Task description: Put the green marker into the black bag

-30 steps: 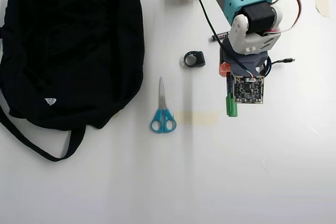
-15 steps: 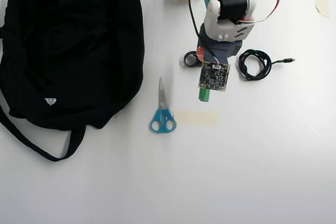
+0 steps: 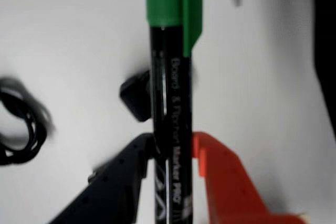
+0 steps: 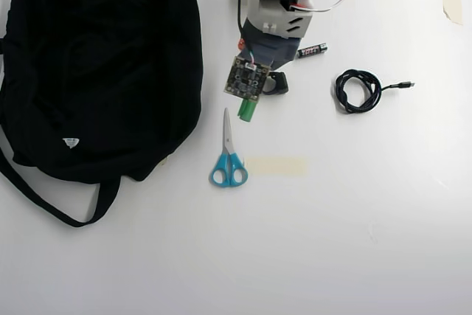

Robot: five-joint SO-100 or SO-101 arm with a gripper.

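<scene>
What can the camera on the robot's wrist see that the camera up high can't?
Only the wrist view shows close up the black and orange fingers closed on the black barrel with white writing of the green-capped marker. Only the overhead view shows the whole big floppy black fabric bag, the blue-handled scissors and the short black battery. Both show the marker's green cap, the coiled black cable and the white table.

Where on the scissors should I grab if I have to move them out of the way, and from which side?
Take the scissors from straight above, at the narrow closed blades just above the blue handles. They lie flat, tip pointing up in the overhead view, so set the jaws across the blades, left-right. The gripper would first need to release the green marker.
</scene>
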